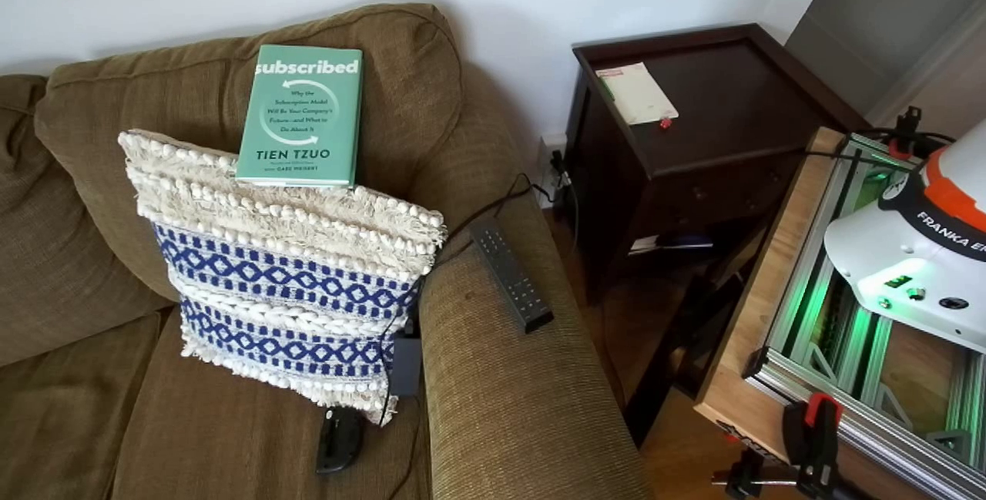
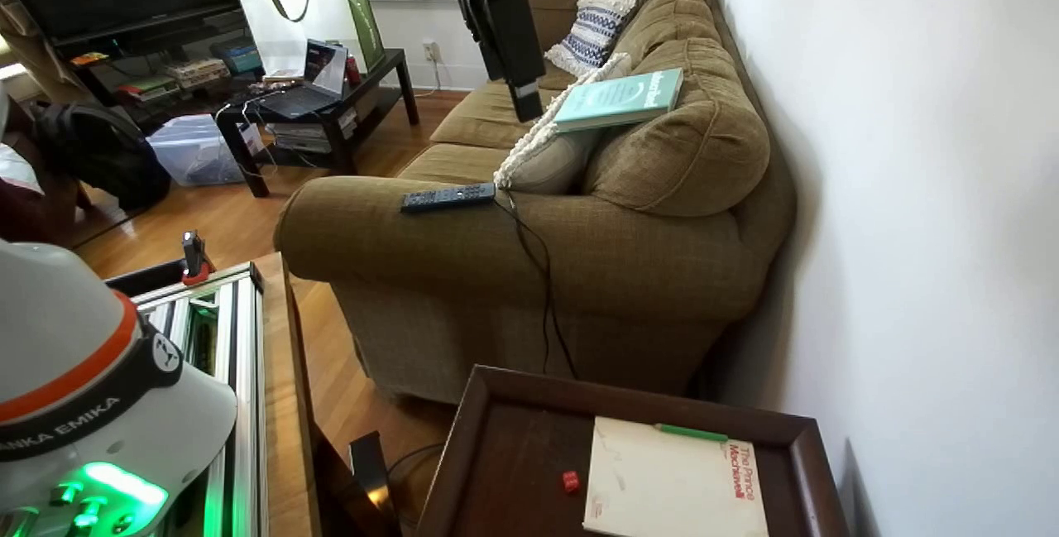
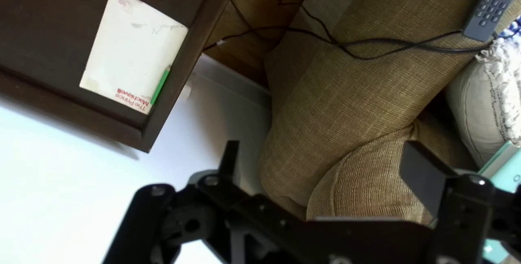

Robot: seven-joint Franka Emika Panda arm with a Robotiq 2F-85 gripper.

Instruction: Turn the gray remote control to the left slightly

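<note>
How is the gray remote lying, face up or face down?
Face up: the gray remote control rests on the sofa's armrest, and its buttons show in all three views.

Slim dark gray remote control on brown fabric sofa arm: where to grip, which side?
Probably midway along the remote control, across its narrow width, black tool from above: it lies on the sofa arm, buttons up, uncovered. I'd avoid the end by the thin black cables.
</note>
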